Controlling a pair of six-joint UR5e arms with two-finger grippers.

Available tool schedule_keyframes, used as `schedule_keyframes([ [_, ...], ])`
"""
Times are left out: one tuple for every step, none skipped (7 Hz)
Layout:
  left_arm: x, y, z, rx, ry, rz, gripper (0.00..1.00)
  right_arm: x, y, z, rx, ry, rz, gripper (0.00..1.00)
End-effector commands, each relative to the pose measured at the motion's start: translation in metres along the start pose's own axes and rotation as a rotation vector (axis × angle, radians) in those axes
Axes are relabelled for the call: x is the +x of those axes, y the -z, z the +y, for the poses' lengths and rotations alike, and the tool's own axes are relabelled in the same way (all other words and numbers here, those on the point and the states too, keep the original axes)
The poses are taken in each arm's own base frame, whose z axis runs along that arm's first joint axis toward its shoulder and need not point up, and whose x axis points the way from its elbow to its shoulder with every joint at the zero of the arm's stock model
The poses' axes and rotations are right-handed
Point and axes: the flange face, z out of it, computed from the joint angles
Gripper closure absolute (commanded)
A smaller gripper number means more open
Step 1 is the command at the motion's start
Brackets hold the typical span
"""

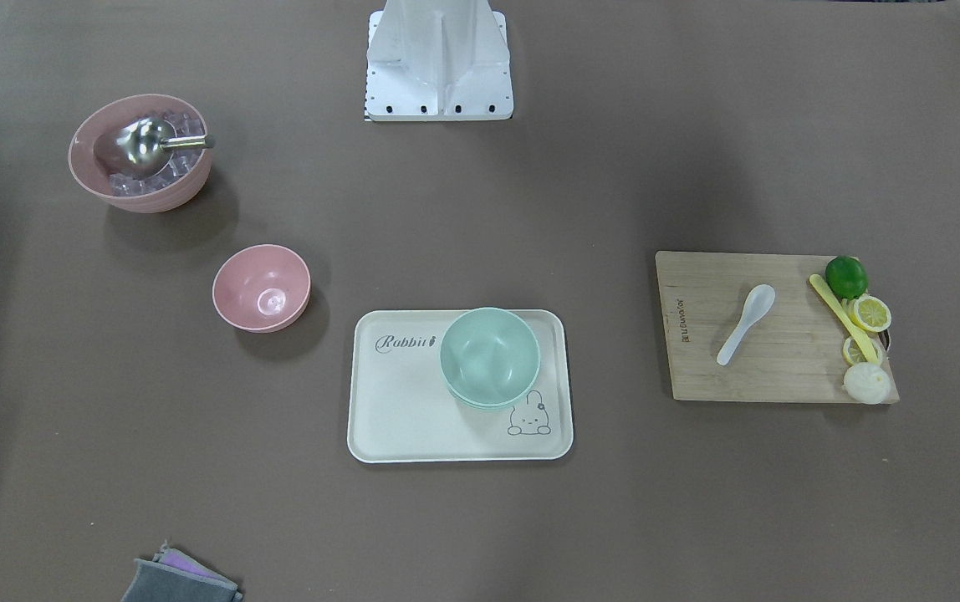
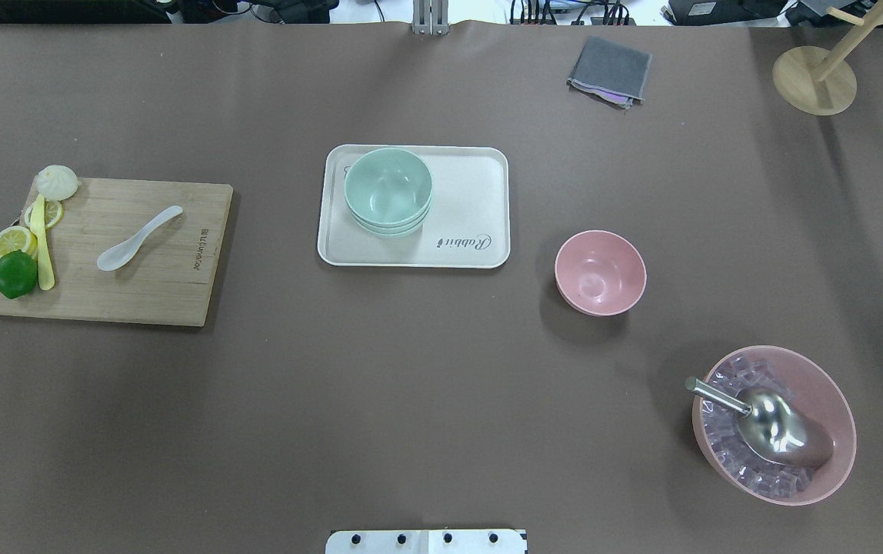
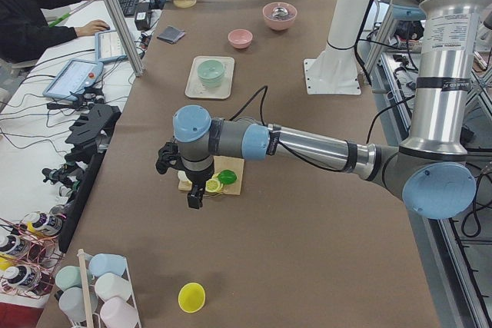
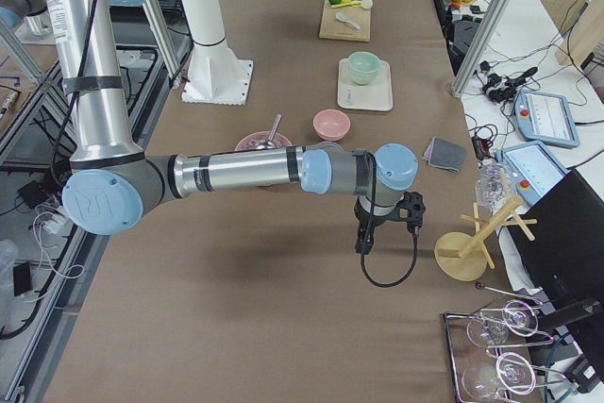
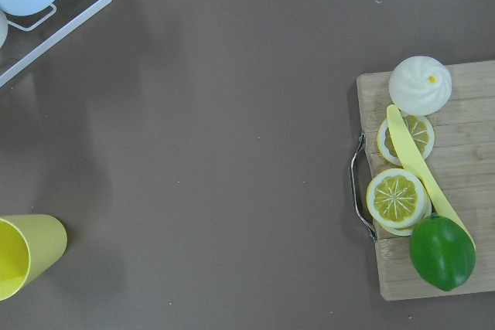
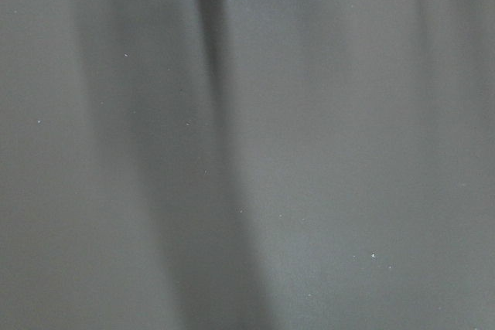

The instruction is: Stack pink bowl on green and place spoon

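Note:
A small pink bowl [image 1: 261,287] [image 2: 600,272] stands empty on the table, to the right of the white tray [image 2: 472,192] in the overhead view. A stack of green bowls [image 1: 489,355] [image 2: 388,189] stands on that tray. A white spoon [image 1: 746,323] [image 2: 138,238] lies on a wooden cutting board [image 2: 157,292]. My left gripper [image 3: 193,200] shows only in the exterior left view, above the table beyond the board's end. My right gripper [image 4: 364,244] shows clearly only in the exterior right view, past the big pink bowl. I cannot tell whether either is open or shut.
A large pink bowl [image 2: 774,423] holds ice cubes and a metal scoop [image 2: 764,427]. A lime [image 2: 15,274], lemon slices, a yellow utensil and a bun sit on the board's end. A grey cloth [image 2: 611,71], a wooden stand [image 2: 814,77] and a yellow cup [image 5: 23,256] lie at the edges.

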Motion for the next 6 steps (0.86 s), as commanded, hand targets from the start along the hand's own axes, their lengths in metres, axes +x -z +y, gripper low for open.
schedule_keyframes([
  [-0.003,-0.005,-0.009,-0.005,-0.010,0.001,0.01,-0.004,0.001,-0.002,0.001,0.004,-0.001,0.00],
  [-0.002,-0.003,-0.011,0.010,-0.014,0.001,0.01,-0.005,0.002,-0.003,0.003,0.006,-0.002,0.00],
  [-0.005,-0.007,-0.014,0.003,-0.006,0.002,0.01,-0.006,0.002,-0.003,0.004,0.007,-0.003,0.00],
  [-0.003,-0.003,-0.021,0.009,-0.014,0.003,0.01,-0.007,0.004,-0.003,0.007,0.012,-0.005,0.00],
  [-0.001,-0.001,-0.021,0.014,-0.022,0.002,0.01,-0.010,0.006,-0.002,0.011,0.017,-0.007,0.00],
  [0.001,0.002,-0.021,0.020,-0.031,0.002,0.01,-0.010,0.006,-0.002,0.010,0.017,-0.009,0.00],
])
